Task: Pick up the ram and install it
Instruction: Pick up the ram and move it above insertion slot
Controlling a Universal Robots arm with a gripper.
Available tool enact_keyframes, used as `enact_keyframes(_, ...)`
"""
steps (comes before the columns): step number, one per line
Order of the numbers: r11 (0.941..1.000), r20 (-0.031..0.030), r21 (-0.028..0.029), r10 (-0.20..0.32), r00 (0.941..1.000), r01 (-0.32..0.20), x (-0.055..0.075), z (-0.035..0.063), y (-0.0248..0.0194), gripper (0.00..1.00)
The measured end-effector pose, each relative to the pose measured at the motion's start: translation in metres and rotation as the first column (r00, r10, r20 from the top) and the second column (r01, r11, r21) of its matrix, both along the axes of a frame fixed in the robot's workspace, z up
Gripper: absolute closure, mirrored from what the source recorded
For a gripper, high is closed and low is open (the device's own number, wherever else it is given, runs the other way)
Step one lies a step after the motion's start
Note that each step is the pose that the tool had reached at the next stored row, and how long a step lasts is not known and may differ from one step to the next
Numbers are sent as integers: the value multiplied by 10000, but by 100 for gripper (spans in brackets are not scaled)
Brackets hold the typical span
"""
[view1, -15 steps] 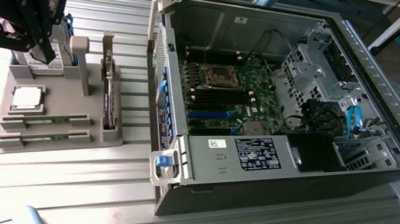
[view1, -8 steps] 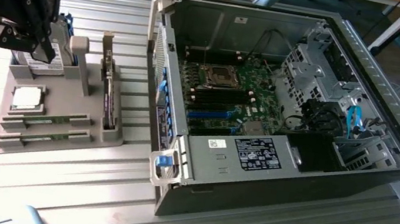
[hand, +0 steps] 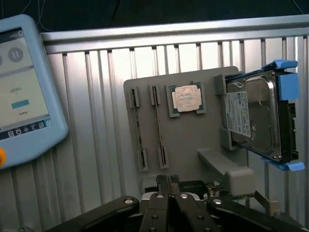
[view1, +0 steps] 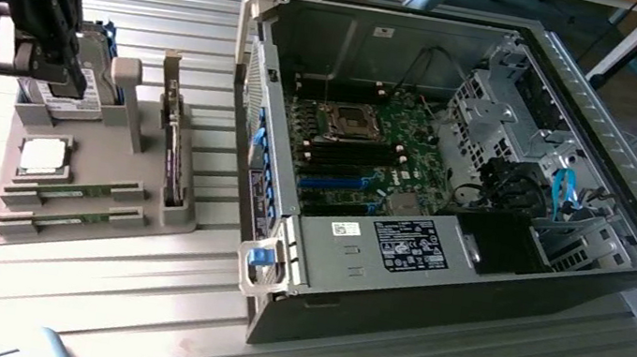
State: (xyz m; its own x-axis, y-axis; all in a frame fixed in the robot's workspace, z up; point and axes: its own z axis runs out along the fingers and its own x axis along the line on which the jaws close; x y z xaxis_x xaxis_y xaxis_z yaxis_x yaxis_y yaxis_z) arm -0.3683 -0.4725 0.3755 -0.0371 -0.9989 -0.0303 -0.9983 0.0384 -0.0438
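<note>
- The gripper [hand: 170,181] sits closest to the wrist camera. Its two dark fingers [hand: 158,205] are pressed together with nothing between them, and the body behind them is cut off at the picture's edge.
- In the exterior view the gripper is a dark shape at the exterior view's left. It overlaps the hard drive, so its tips are hard to make out there.
- Beyond the fingers a grey tray [hand: 193,140] lies on the ribbed metal table [view1: 145,323].
- One ram stick [view1: 77,192] and another ram stick [view1: 73,218] lie side by side in slots in the tray, well apart from the gripper and untouched by it. From the wrist camera they appear edge-on as thin dark lines, and their chips cannot be made out.
- A square processor chip [hand: 186,99] rests in a recess just beside the sticks.
- The hard drive [hand: 253,118] stands upright in a blue frame at the tray's end, and its back face is hidden.
- A dark card [view1: 177,157] stands on edge in a slot along the tray's side nearest the computer.
- A blue-edged touch-screen pendant [hand: 24,87] lies on the table beside the tray. It is partly cut off, and its screen text is unreadable.
- Farthest off, the computer case [view1: 354,32] lies open with its motherboard [view1: 362,138] exposed. The memory slots are too small and dark to read.
</note>
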Motion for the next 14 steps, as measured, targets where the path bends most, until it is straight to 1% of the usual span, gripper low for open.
enact_keyframes(2, 9991, -1, -1, 429, 9991, -429, 0, -1, 0, 89)
enact_keyframes(3, 9976, 0, -1, 699, 9976, -699, 0, -3, 0, 89)
enact_keyframes(8, 9974, 1, 0, 715, 9974, -715, -1, -3, 0, 89)
enact_keyframes(9, 9974, 0, 1, 714, 9974, -714, -1, -3, 0, 83)
enact_keyframes(10, 9974, 1, 0, 714, 9974, -714, -1, -3, 0, 70)
enact_keyframes(11, 9974, 1, 0, 714, 9974, -714, 0, -3, 0, 64)
enact_keyframes(12, 9974, 0, 0, 714, 9974, -714, -1, -3, 0, 64)
enact_keyframes(13, 9974, 0, 0, 714, 9974, -714, 0, -3, 0, 58)
enact_keyframes(14, 9974, 0, 0, 715, 9974, -715, -2, -3, 0, 58)
